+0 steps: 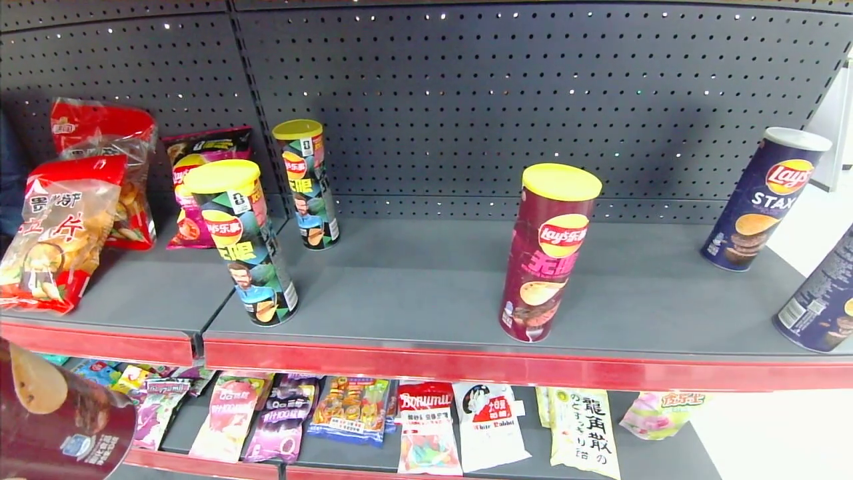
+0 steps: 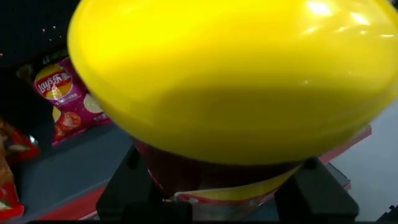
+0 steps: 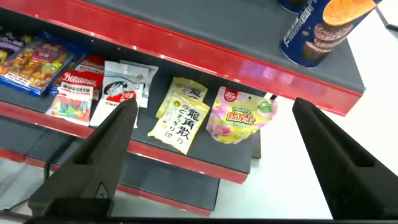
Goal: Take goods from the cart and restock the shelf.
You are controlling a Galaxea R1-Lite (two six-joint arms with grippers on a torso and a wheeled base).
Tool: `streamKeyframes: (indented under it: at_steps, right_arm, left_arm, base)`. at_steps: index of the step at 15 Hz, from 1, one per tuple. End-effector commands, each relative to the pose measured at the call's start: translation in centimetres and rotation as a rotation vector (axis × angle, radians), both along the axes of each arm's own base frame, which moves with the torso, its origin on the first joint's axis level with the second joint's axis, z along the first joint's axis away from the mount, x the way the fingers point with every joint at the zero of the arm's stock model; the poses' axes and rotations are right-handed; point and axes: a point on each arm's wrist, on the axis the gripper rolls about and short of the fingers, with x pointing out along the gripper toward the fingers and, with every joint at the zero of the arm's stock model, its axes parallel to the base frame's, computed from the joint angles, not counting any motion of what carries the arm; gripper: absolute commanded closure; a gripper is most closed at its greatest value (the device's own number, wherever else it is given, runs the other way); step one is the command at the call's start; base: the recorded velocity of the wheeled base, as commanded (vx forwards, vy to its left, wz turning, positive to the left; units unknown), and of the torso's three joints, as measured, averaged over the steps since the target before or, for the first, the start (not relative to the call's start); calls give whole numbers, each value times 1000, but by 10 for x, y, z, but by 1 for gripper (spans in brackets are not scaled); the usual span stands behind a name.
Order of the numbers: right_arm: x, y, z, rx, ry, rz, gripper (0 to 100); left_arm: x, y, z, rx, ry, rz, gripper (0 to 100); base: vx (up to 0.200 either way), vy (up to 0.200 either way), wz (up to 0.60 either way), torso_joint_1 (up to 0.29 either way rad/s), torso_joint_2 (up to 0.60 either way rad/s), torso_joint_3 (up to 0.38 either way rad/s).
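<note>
Held can: a maroon chip can (image 1: 56, 417) sits tilted at the lower left corner of the head view, below the red front edge of the upper shelf (image 1: 426, 280).
Left wrist view adds: the can's yellow lid (image 2: 236, 74), very close to the camera, with the maroon body under it.
Left gripper (image 2: 221, 198): its dark fingers (image 2: 127, 190) stand on either side of the can's body just under the lid, clamped on it.
Left arm pose: it holds the can off the left part of the shelf front; past the lid lie the grey shelf board and a purple chip bag (image 2: 62, 99).
Upper shelf, left: two red snack bags (image 1: 60, 227) lean at the end, with the purple chip bag (image 1: 200, 180) behind two green cans (image 1: 243, 243), both upright with yellow lids.
Upper shelf, middle: a second maroon can (image 1: 543, 257) stands upright near the front edge, well apart from the green ones.
Upper shelf, right: two blue cans (image 1: 763, 200) stand at the end.
Lower shelf (image 1: 666, 453): a row of candy bags (image 1: 426, 427) lies flat.
Right wrist view adds: a closer look at a yellow packet (image 3: 180, 115) and a pink bag (image 3: 239, 115) side by side, under one blue can (image 3: 314, 31).
Right gripper (image 3: 214, 104): its fingers stand wide apart with nothing between them.
Right arm pose: it hangs in front of the lower shelf's right part, pointing at the bags.
</note>
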Motion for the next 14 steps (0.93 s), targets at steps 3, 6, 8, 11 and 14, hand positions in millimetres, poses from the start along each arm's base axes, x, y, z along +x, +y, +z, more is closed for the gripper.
streamKeyframes:
  at_steps: [3, 6, 8, 11, 14]
  right_arm:
    - [-4, -1, -11, -8, -17, 2, 0]
    - [-3, -1, -15, -15, -4, 5, 0]
    - [-3, -1, -15, -16, -3, 5, 0]
    - [-3, -1, -16, -16, -3, 5, 0]
    - [-6, -2, -23, -13, -18, 5, 0]
  left_arm:
    - [7, 0, 3, 0, 19, -9, 100]
    - [8, 0, 2, 0, 23, -9, 100]
    - [8, 0, 2, 1, 25, -9, 100]
    - [11, -1, 2, 1, 35, -9, 100]
    - [13, -1, 2, 1, 42, -9, 100]
  base:
    - [0, 0, -400, -2, 2, -2]
    - [0, 0, -600, 2, 2, 2]
    - [0, 0, -600, 7, 5, 0]
    - [0, 0, -600, -1, -1, 2]
    - [0, 0, -200, 1, 1, 1]
